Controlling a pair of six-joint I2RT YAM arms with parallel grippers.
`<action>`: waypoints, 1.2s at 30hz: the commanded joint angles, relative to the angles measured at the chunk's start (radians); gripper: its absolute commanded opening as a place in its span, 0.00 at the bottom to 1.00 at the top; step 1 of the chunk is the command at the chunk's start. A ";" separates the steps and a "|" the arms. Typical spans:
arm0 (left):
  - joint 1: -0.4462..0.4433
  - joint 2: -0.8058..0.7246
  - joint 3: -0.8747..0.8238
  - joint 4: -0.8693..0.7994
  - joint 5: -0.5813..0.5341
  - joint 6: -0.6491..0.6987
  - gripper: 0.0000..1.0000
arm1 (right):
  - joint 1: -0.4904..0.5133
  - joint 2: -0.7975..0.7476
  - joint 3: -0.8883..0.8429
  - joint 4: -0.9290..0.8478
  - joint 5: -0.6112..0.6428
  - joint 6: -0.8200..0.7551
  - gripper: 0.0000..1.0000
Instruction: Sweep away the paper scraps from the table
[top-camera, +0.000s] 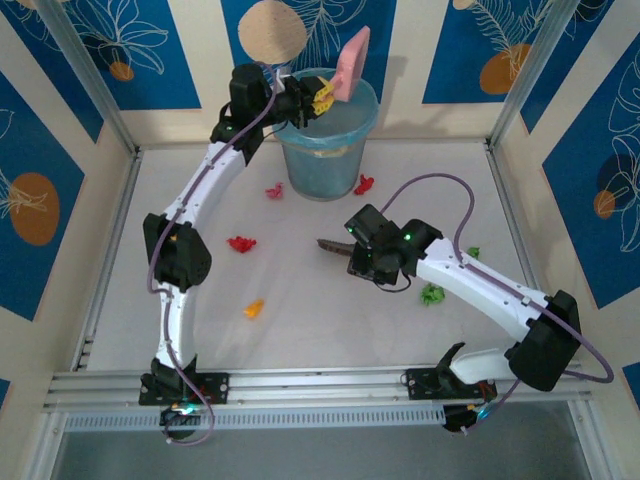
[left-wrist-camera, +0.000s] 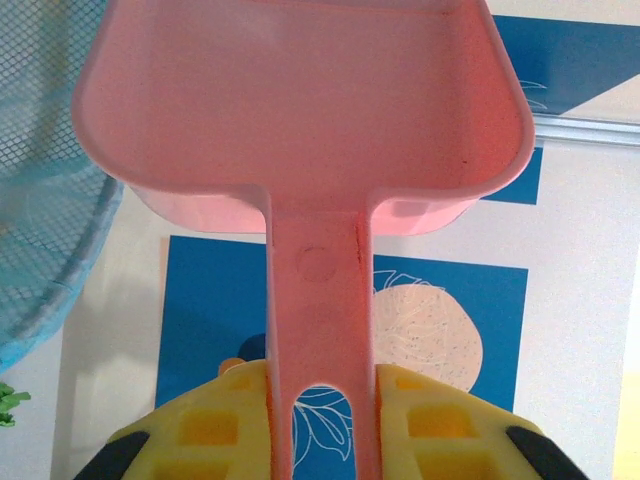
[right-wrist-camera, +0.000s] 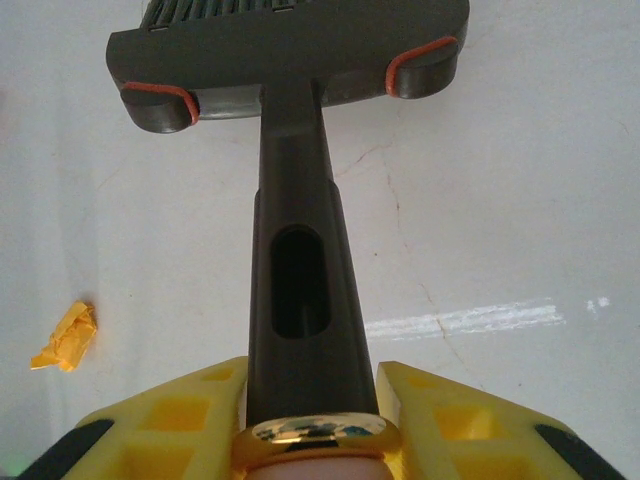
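My left gripper (top-camera: 318, 98) (left-wrist-camera: 322, 425) is shut on the handle of a pink dustpan (top-camera: 352, 60) (left-wrist-camera: 300, 110), held tilted up over a blue bin (top-camera: 328, 140). My right gripper (top-camera: 353, 256) (right-wrist-camera: 312, 425) is shut on the handle of a dark brush (top-camera: 331, 246) (right-wrist-camera: 290, 50), whose head is low over the white table (top-camera: 320, 325). Paper scraps lie scattered on the table: red ones (top-camera: 241, 243) (top-camera: 275, 190) (top-camera: 364, 184), an orange one (top-camera: 254, 309) (right-wrist-camera: 65, 335) and green ones (top-camera: 432, 293) (top-camera: 473, 252).
The bin's mesh wall (left-wrist-camera: 40, 200) is at the left of the left wrist view, with a green scrap (left-wrist-camera: 8, 403) below it. Aluminium rails (top-camera: 300, 385) edge the table. Patterned blue-and-cream walls (top-camera: 80, 60) close in the back and sides.
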 joint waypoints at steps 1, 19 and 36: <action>0.010 -0.074 0.000 0.025 0.028 0.045 0.00 | 0.001 -0.026 -0.021 -0.041 -0.012 0.026 0.00; -0.048 -0.487 -0.407 -0.065 -0.036 0.578 0.00 | -0.127 -0.314 0.069 -0.159 0.152 0.021 0.00; -0.268 -0.811 -0.728 -0.576 -0.140 1.224 0.00 | -0.897 -0.141 0.510 -0.282 -0.125 -0.309 0.00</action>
